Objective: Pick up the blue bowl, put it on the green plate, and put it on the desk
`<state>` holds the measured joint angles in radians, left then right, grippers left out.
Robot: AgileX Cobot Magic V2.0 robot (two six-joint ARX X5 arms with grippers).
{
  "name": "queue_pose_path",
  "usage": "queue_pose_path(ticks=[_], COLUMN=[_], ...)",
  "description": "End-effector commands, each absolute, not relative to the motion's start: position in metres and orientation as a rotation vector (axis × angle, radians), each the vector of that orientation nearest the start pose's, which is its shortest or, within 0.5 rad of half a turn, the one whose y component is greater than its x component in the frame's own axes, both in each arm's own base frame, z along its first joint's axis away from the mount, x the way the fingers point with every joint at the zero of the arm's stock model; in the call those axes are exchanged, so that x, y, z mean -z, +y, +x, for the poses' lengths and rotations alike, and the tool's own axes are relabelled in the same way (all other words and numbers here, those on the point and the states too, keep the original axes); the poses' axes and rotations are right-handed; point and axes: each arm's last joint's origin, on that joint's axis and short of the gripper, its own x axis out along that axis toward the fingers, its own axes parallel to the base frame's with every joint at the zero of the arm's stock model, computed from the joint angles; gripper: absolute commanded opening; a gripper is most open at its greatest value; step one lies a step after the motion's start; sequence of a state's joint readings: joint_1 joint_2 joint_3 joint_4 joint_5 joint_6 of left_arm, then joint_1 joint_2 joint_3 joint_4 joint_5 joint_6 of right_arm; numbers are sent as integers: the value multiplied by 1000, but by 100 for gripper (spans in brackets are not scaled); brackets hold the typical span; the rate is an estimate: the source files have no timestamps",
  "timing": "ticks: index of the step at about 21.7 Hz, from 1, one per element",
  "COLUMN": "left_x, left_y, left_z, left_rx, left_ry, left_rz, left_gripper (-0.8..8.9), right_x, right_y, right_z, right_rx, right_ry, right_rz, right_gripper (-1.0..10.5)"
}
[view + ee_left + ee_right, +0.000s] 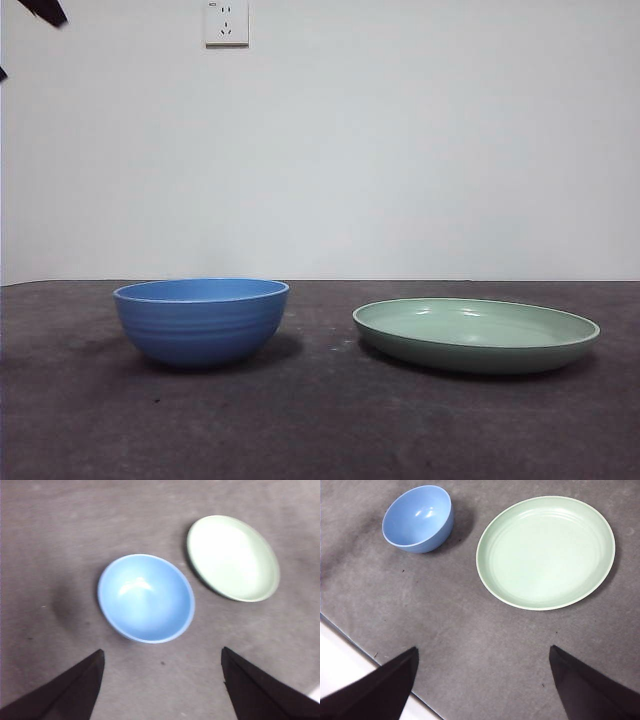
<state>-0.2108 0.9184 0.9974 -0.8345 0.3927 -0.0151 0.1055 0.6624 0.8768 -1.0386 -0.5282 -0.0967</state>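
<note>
While both arms are high above the desk [320, 430], the blue bowl [201, 320] sits upright and untouched just beside the green plate [476, 335], the two apart with a strip of bare desk between them. Neither vessel holds anything. Seen from the left wrist, the left gripper [162, 680] hangs over the bowl with its jaws spread wide and nothing between them; the bowl lies nearer to it than the plate does. The right gripper [482, 677], likewise spread and empty, looks down from the plate's side, with the bowl to the left of the plate and a pale edge of the desk showing near its jaws. In the front view only a black tip [45, 10] shows, high above the bowl.

By its matte, ridged wall and thin lip, the bowl looks rigid and light, probably plastic or glazed ware, so it should neither flex nor sag when lifted. Its curved outer wall would likely slide out of a squeeze from the sides. The surer hold appears to be the rim, one jaw inside and one outside, pinching the wall on the side nearest the left gripper. A one-sided rim grip may tip the bowl, so a slow lift and a level set-down at the plate's centre seem wise.
</note>
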Motion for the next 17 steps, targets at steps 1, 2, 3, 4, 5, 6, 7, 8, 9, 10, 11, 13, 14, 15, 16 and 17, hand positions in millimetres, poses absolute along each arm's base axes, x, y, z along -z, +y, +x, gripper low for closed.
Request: queue_pose_path(ticks=[1,2,3,4,5,6,7,8,9,10,11,13,14,15,16,17], left_x=[-331,-330,-328,-325,-319,-314,-306,-299,-290,-281,-273,-255,-247,-239,-231,-225], left_y=[-53,-56,-61,-66,-71,-76,-81,-84,-89,-92,-95,-101,-104,-107,-109,-110], left_z=[180,187,199,208,219,228,239,246,256,264,270,283,288,292,296,299], left_rx=[548,539,528,517,501,490,481,474,465,456,456,450,438,425,420,419], left_ry=[781,790,807,822,844,860,879,896,918,936,957,1000,1016,1032,1049,1065], left_rz=[-75,-75,-67,-55,-38,-25,-13,-5,5,14,17,27,39,52,58,61], left_gripper=[377,377,375,375,375,375,375,375,375,375,375,375,375,375,375,375], right_x=[-315,-315,-315,-315,-315,-315,-315,-315,-315,-315,-315,-315,-315,-315,-315,-315], right_y=[26,26,26,26,26,26,26,26,26,26,26,26,26,26,26,26], right_z=[100,100,100,100,100,100,100,100,100,100,100,100,100,100,100,100], right_rx=[-638,-638,-638,-638,-638,-638,-638,-638,-638,-638,-638,-638,-637,-638,-637,-634], right_ry=[766,766,766,766,766,765,765,764,763,763,763,763,763,763,763,762], right_rz=[91,91,91,91,91,91,91,91,91,91,90,90,90,90,90,89], right_gripper=[420,420,420,420,420,420,420,420,420,420,420,420,420,420,420,420])
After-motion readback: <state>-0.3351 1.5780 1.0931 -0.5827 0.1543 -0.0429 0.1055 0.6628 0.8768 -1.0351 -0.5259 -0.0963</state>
